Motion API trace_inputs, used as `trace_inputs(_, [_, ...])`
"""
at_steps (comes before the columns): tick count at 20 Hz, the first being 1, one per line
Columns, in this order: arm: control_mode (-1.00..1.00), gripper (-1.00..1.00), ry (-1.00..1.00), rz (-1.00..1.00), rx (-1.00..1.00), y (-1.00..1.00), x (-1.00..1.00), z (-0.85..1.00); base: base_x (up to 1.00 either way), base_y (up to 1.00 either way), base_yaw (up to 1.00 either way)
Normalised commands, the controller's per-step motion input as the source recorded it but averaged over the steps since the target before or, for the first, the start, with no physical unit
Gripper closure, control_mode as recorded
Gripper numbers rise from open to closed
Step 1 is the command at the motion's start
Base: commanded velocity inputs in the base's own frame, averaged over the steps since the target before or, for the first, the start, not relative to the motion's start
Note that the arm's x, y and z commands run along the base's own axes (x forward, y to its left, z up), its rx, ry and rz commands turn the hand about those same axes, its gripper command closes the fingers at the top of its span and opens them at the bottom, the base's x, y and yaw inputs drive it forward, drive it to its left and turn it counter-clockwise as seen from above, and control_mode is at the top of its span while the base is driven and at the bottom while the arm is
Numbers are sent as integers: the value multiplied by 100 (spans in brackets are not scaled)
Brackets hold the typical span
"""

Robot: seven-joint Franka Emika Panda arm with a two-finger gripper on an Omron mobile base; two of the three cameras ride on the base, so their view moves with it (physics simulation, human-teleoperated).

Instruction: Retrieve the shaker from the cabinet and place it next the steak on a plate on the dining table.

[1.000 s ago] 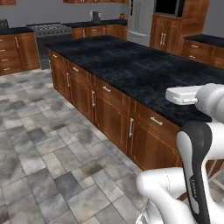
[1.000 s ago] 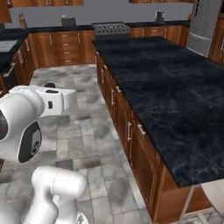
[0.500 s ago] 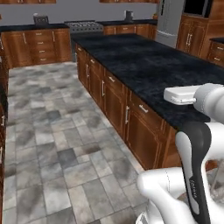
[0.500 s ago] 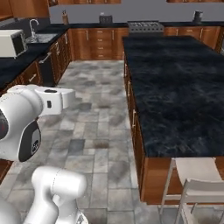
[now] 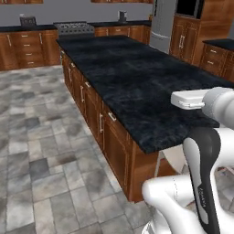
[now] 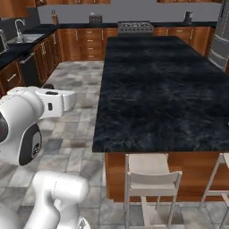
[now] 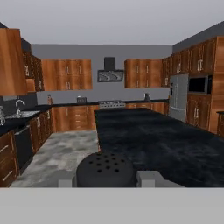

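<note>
From the hand view, reading left to right: a sink (image 7: 19,113) with a curved tap sits in the black-topped wall counter on the left, with reddish-brown base cabinets (image 7: 72,118) below and wall cabinets (image 7: 65,75) above them. A stove (image 7: 113,104) stands against the far wall under a dark hood (image 7: 110,70). At centre and running to the right lies the dining table (image 7: 157,140), a long surface of black veined marble. Further right stands a steel fridge (image 7: 177,96), and beyond it a dark oven (image 7: 200,85) set into tall wooden units.

At the bottom of that view the shaker (image 7: 105,169) shows its black, domed, perforated top, sitting between the two fingertips (image 7: 151,178) of the pincer (image 7: 105,180). The pincer is clamped on the shaker, one grey tip pressed against each side of it. The shaker is held in the air near the close end of the dining table, short of its left corner.

In the left base view the grey tiled floor (image 5: 36,137) lies at left, the long surface (image 5: 137,82) runs up the middle, and the white arm rises at right.

In the right base view the arm's white forearm is at left, the surface (image 6: 161,89) fills the centre, and two pale stools (image 6: 152,179) stand tucked under its near end.
</note>
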Motion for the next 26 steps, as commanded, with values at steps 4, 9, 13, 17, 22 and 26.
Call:
trace_inputs(4, [100,100,0,0,0,0,0,0,0,-100,8])
trace_inputs(9, [100,100,0,0,0,0,0,0,-14,-100,38])
trace_inputs(13, [100,100,0,0,0,0,0,0,-11,-100,36])
trace_inputs(17, [100,100,0,0,0,0,0,0,-33,-100,9])
trace_inputs(22, [100,100,0,0,0,0,0,0,-70,-100,5])
trace_inputs(26, [100,100,0,0,0,0,0,0,-61,-100,8])
